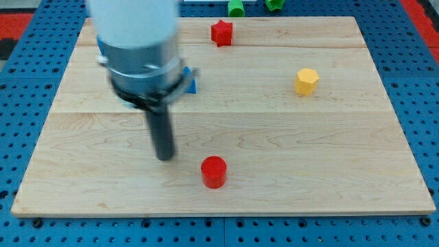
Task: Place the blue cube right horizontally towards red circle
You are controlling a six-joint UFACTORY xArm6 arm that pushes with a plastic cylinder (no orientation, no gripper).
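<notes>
The red circle (213, 171) is a short red cylinder near the bottom middle of the wooden board (309, 151). The blue cube (191, 83) is mostly hidden behind the arm's grey body; only a small blue corner shows at the arm's left side. My tip (164, 158) rests on the board, to the left of and slightly above the red circle, and well below the blue cube. It touches no block.
A red star block (221, 32) sits near the top middle. A yellow hexagon block (306, 81) lies at the right. Two green blocks (236, 7) (274, 3) lie beyond the board's top edge on the blue perforated surface.
</notes>
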